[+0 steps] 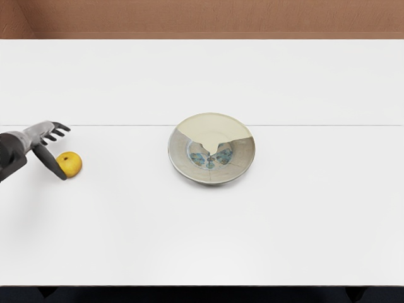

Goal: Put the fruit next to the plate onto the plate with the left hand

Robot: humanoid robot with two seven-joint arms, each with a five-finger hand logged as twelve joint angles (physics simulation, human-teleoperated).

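A small yellow-orange fruit lies on the white table at the far left. My left hand comes in from the left edge, just above and left of the fruit. Its fingers are spread and point right, while the dark thumb reaches down along the fruit's left side. The hand is open and holds nothing. A round grey and cream plate with a blue pattern in its middle sits at the table's centre, well to the right of the fruit. The right arm does not show.
The white table fills the view, with a thin seam running across at the plate's far rim. A brown wall runs behind the table's far edge.
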